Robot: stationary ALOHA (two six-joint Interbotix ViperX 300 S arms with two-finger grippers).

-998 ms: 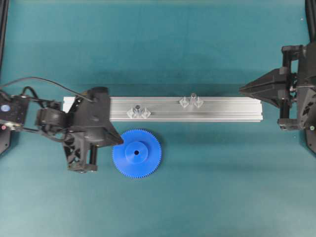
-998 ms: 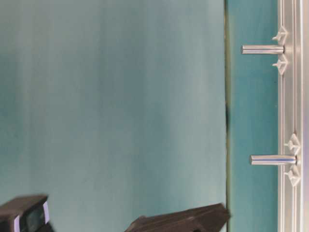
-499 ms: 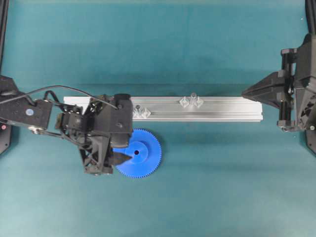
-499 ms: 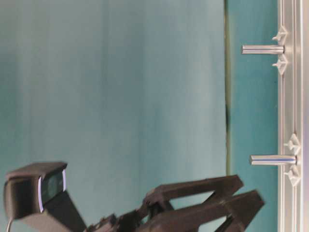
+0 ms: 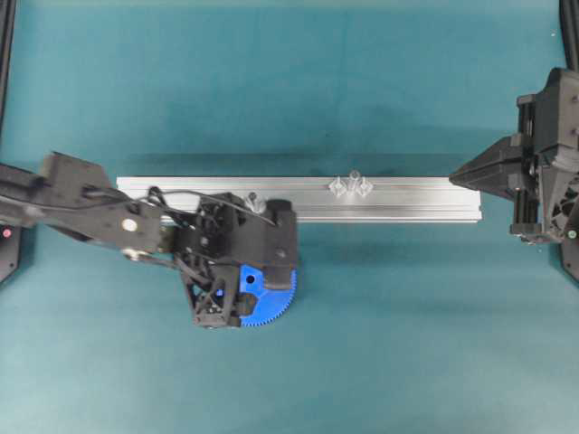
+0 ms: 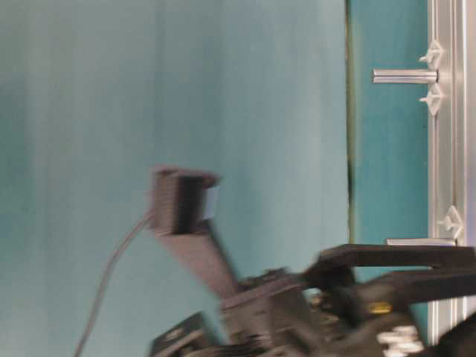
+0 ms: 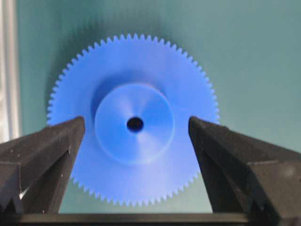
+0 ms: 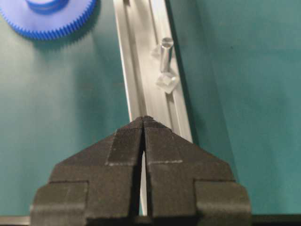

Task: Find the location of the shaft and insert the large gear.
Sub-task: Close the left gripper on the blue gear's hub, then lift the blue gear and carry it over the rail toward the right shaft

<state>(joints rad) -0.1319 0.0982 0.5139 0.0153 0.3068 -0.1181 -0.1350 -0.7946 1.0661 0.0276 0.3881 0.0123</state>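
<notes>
The large gear (image 7: 146,141), bright blue, lies flat on the teal mat just in front of the rail. In the overhead view my left gripper (image 5: 242,287) covers most of the large gear (image 5: 276,303). The left gripper (image 7: 135,123) is open, a finger either side of the raised hub with gaps to it. Two upright grey pins with clear clips stand on the rail, one (image 5: 354,177) mid-rail and one (image 5: 254,197) beside my left wrist. I cannot tell which is the shaft. My right gripper (image 8: 143,117) is shut and empty at the rail's right end.
The aluminium rail (image 5: 407,201) runs left to right across the mat. In the table-level view the far pin (image 6: 405,76) shows whole, while a black finger (image 6: 394,256) partly covers the near pin (image 6: 420,241). The right wrist view shows the mid-rail pin (image 8: 165,52).
My left arm has swung right from the rail's left end to over the gear, and its jaws went from shut to wide open. The right gripper drew back slightly.
</notes>
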